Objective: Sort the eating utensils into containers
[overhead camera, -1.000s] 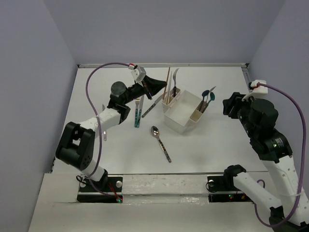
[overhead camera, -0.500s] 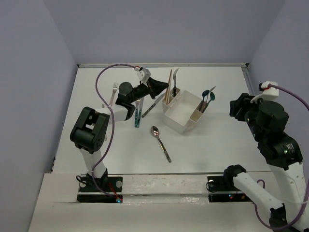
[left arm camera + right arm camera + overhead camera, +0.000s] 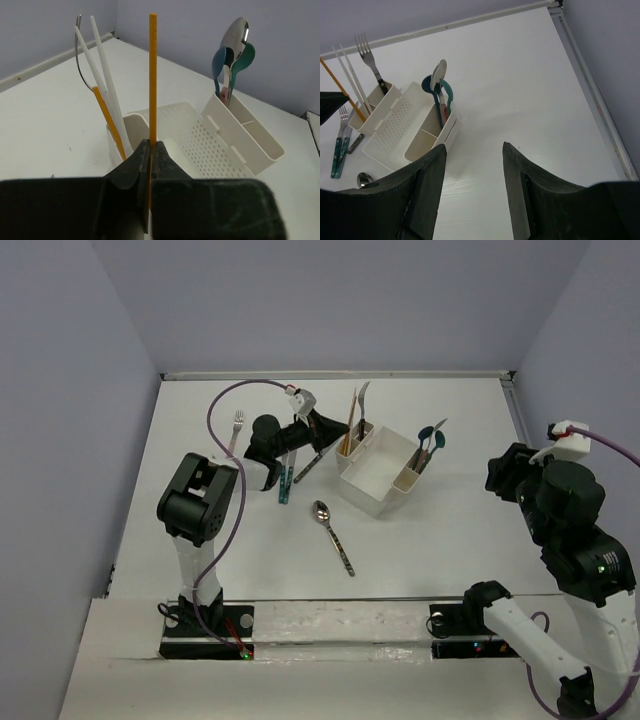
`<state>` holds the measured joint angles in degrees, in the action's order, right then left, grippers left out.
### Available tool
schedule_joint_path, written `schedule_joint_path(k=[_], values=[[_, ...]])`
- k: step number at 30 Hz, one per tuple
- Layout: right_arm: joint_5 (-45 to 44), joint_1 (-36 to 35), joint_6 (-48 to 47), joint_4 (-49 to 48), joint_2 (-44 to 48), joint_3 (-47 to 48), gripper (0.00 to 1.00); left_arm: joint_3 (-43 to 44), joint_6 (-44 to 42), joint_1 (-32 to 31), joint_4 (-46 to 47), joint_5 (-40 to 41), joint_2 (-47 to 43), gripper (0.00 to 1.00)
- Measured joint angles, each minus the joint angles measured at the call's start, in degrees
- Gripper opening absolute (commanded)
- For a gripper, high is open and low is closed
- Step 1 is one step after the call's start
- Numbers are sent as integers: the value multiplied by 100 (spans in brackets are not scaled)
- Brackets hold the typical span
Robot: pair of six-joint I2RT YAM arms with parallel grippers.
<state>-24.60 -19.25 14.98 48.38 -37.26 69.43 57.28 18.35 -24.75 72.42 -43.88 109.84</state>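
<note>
Over the desk [image 3: 450,530], left end effector [image 3: 150,146] is clenching orange chopstick [image 3: 152,70] upright for caddy's [image 3: 250,145] ten-o'clock slot; right end effector [image 3: 474,157] is gaping.

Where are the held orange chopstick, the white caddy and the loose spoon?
orange chopstick [image 3: 152,75], left wrist view, mid shaft.
white caddy [image 3: 385,466], top view, bare middle compartment.
loose spoon [image 3: 321,510], top view, bowl.

White caddy [image 3: 381,480], left slot: white chopsticks [image 3: 102,65], fork [image 3: 369,55], standing. Right slot: teal, metal spoons [image 3: 232,55]. Orange chopstick [image 3: 152,75] upright, pinched in left gripper [image 3: 150,147] beside caddy. Patterned spoon [image 3: 332,533], teal-handled fork [image 3: 285,478] flat nearby.
</note>
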Motion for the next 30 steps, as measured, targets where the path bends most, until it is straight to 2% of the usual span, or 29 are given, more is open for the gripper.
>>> schedule_joint_path(k=[1, 2, 6, 8, 10, 11, 12, 17, 22, 24, 27, 30], values=[[-24, 0, -2, 13, 2, -7, 55, -59, 2, 0, 0, -22, 2, 24], [-42, 0, -9, 22, 2, -11, 55, -96, -2, 0, 0, -37, 13, 37], [-50, 0, -48, 13, -68, -17, 55, -116, 44, 11, 7, -114, 68, 59], [-48, 0, -68, 4, -149, -17, 55, -109, 72, 13, 4, -160, 68, 65], [-13, 0, -94, -17, -260, -17, 55, -83, 101, 44, 24, -210, 66, 79], [20, 0, -114, -44, -310, -17, 55, -63, 94, 50, 15, -210, 59, 92], [72, 0, -136, -114, -387, -17, 55, -28, 96, 57, 7, -199, 52, 99], [236, 0, -356, -601, -656, -17, 56, 400, -201, 181, -492, -151, -262, 99], [422, 0, -531, -1104, -1091, -15, 56, 841, -1329, 669, -2291, 293, -1287, 99], [570, 0, -535, -1187, -1325, 28, 56, 1174, -1965, 942, -3174, 846, -1615, 99], [890, 0, -525, -1292, -1825, 219, 56, 1526, -3274, 1296, -4419, 2400, -2074, 99], [1172, 0, -483, -1366, -2218, 356, 56, 1521, -4291, 1567, -5226, 3628, -2291, 97]])
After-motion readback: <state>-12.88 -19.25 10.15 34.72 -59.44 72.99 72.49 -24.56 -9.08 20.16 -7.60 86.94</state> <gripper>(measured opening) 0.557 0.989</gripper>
